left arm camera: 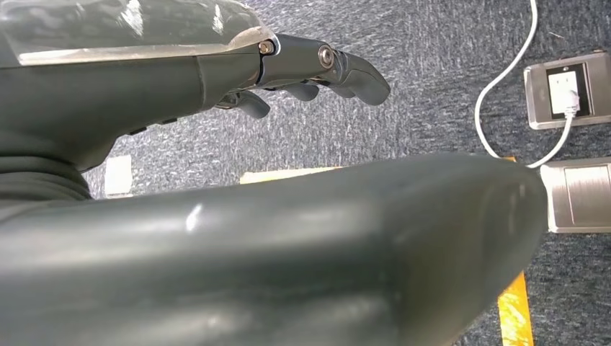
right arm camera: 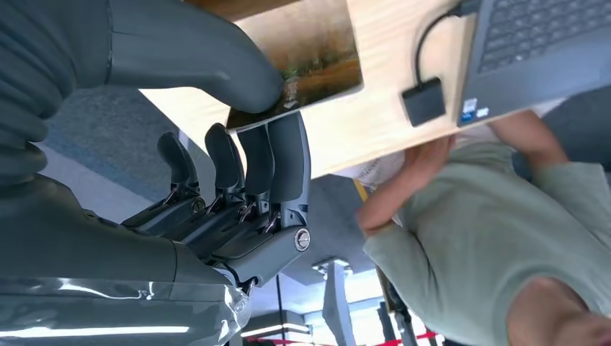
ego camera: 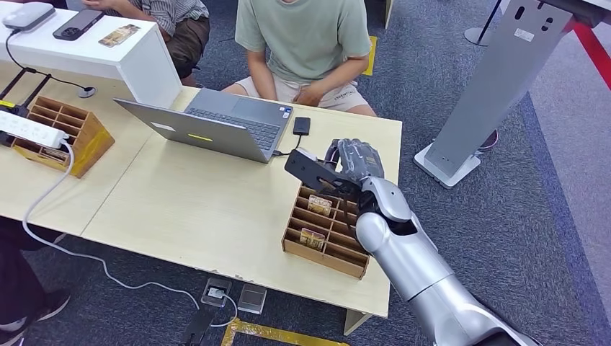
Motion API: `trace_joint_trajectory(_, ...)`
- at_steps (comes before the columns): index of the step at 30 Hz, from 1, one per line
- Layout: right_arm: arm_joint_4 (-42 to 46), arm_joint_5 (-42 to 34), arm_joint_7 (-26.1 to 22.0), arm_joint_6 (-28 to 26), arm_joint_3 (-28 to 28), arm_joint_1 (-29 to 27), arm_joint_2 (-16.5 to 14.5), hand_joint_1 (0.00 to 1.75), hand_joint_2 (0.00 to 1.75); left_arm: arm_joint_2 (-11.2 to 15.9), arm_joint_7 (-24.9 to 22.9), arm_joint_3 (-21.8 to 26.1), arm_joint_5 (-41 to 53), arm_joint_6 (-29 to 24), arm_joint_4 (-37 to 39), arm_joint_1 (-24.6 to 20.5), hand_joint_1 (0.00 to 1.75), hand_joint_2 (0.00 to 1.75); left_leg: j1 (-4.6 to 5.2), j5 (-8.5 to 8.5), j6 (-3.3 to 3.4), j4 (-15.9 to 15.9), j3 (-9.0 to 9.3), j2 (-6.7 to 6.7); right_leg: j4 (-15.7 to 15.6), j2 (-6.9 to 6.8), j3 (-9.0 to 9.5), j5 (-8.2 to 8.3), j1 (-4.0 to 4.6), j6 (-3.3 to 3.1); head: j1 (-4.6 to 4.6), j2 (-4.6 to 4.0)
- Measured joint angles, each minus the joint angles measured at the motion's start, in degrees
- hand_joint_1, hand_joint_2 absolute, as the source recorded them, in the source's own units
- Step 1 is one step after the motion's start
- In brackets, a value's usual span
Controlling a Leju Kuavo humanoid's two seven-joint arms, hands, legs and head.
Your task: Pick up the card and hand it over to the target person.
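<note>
A pale wooden table (ego camera: 216,209) stands on grey carpet, with a laptop (ego camera: 216,126) open near its far edge. Above the wooden compartment box (ego camera: 328,231), the right hand (ego camera: 353,164) pinches the card (right arm camera: 306,54) between thumb and fingers, lifted clear of the box. The card's flat face juts away from the hand toward the laptop. The person in the green shirt (ego camera: 306,43) sits just beyond the far edge, straight ahead of this hand. The left hand (left arm camera: 310,72) hangs low over the carpet, fingers loosely curled and holding nothing.
</note>
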State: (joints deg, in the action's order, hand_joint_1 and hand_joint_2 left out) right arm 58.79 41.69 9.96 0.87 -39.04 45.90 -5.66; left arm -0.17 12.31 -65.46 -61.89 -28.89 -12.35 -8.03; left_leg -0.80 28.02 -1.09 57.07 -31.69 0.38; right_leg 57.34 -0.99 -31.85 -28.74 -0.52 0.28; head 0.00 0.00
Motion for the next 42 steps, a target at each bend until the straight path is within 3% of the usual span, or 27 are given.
trace_joint_trajectory(5,7.2,-2.6,-0.5,0.4,1.1,-0.7,1.9,1.34,1.75,0.0,-0.3,0.4,-0.3,-0.2,0.0,0.0,0.00,0.00,-0.01,0.00,0.00,0.0,-0.02,-0.04,0.0,-0.04,-0.01,-0.01,0.01,0.00,0.00,0.00)
trace_joint_trajectory(12,4.2,-2.5,0.1,-1.5,2.2,1.9,1.6,1.29,1.75,-0.1,-0.2,0.5,-0.3,-0.4,-0.1,0.0,0.00,0.00,0.00,-0.01,-0.01,0.0,0.01,0.02,0.0,0.01,-0.02,0.01,0.00,0.00,0.00,0.00)
trace_joint_trajectory(23,-15.6,1.5,2.3,-6.4,3.0,10.1,-3.1,1.29,1.75,-0.1,-1.0,-0.9,1.6,-0.3,-0.2,-0.1,0.00,0.00,0.04,0.01,-0.02,0.0,0.09,0.24,0.0,0.24,-0.01,0.04,-0.04,-0.02,0.00,0.00)
trace_joint_trajectory(28,-19.7,2.9,3.5,-7.5,3.2,11.4,-3.6,1.27,1.75,-0.2,-1.0,-1.2,2.0,-0.2,-0.2,-0.2,0.00,0.00,0.04,0.00,-0.02,-0.1,0.13,0.23,0.0,0.23,0.03,0.05,-0.04,-0.02,0.00,0.00)
trace_joint_trajectory(32,-28.3,6.5,5.2,-9.7,3.9,13.5,-4.5,1.26,1.75,-0.1,-1.2,-2.0,2.9,0.4,-0.2,-0.3,0.00,0.00,0.04,-0.02,-0.01,-0.1,0.14,0.19,0.0,0.21,0.07,0.06,-0.04,-0.02,0.00,0.00)
trace_joint_trajectory(38,-30.8,7.9,5.6,-9.4,3.3,13.2,-5.5,1.23,1.75,-0.2,-1.2,-2.0,3.0,0.3,-0.2,-0.3,0.00,0.00,0.01,0.01,-0.04,-0.1,0.13,0.18,0.0,0.17,0.07,0.03,-0.01,-0.02,0.00,0.00)
trace_joint_trajectory(40,-31.2,8.6,5.9,-9.5,2.9,13.0,-5.7,1.10,1.75,-0.2,-1.1,-2.0,3.0,0.2,-0.2,-0.3,0.00,0.00,0.02,0.01,-0.03,-0.1,0.13,0.18,0.0,0.18,0.07,0.03,-0.02,-0.02,0.00,0.00)
trace_joint_trajectory(42,-31.2,9.0,5.7,-9.6,2.6,12.8,-5.9,0.58,1.75,-0.3,-1.0,-1.9,3.0,0.1,-0.2,-0.3,0.00,0.00,0.03,0.01,-0.03,-0.1,0.12,0.19,0.0,0.19,0.05,0.02,-0.03,-0.02,0.00,0.00)
